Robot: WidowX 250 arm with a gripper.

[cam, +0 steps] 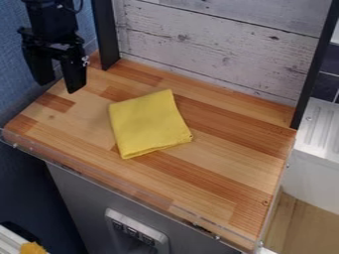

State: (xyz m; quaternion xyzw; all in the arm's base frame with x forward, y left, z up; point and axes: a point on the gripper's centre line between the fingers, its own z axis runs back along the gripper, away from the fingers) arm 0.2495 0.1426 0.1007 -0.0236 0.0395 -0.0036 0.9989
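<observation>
Counted: one folded yellow cloth (149,126); one black gripper (59,85), with two fingers. There was one wooden worktop (225,198) and one whitewashed plank backboard (218,44). Black uprights (104,34) numbered two. One white ribbed surface (323,126) was logged at right. One yellow-orange item (31,248), partly cut off, was tallied at lower left; its kind was unclear.

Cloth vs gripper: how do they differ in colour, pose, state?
Cloth is yellow; gripper is black.
Cloth lies flat on the counter; gripper hangs fingers-down at the view's upper left.
Cloth is folded into a rough square; gripper has its jaws apart, nothing between them.
Shared: each is mostly one colour.
</observation>
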